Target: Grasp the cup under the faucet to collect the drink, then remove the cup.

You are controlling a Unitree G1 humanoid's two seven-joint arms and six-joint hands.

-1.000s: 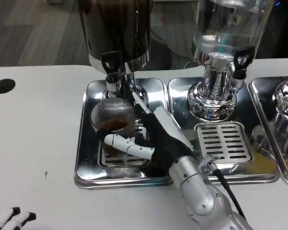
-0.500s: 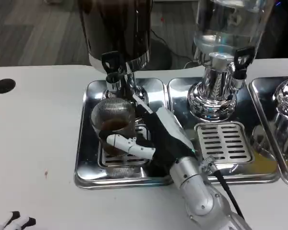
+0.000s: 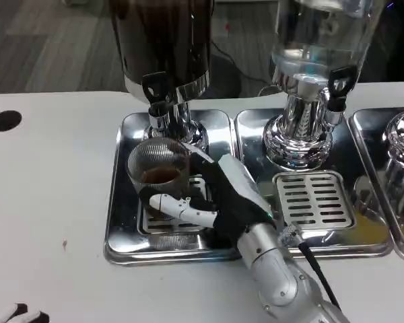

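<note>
Cup (image 3: pixel 159 173) standing on the drip tray (image 3: pixel 121 202) just below the dark dispenser's faucet (image 3: pixel 156 97), brown drink already in its bottom. Wrapped by the right hand (image 3: pixel 212 195), fingers (image 3: pixel 178 206) still mostly open round its side, not yet firmly held. Collecting looks under way or done; removing not yet done. Left hand (image 3: pixel 10 315) barely visible at the bottom edge, apparently empty; how far open, cannot tell.
</note>
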